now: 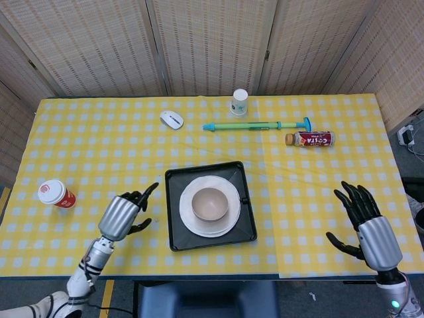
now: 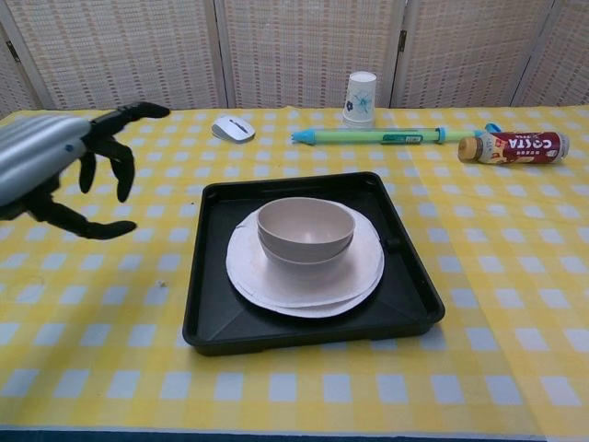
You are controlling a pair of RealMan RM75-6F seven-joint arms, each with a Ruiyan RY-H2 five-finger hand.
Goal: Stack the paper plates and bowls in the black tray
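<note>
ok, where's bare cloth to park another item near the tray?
Free: between black tray and right hand; between tray and mouse. Tighter left of the tray beside the left hand. Crowded at the far edge: paper cup, pump, bottle.

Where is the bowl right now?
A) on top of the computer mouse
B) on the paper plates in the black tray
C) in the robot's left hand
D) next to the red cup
B: the bowl sits on the paper plates inside the black tray, and the left hand is open, off to the side.
</note>
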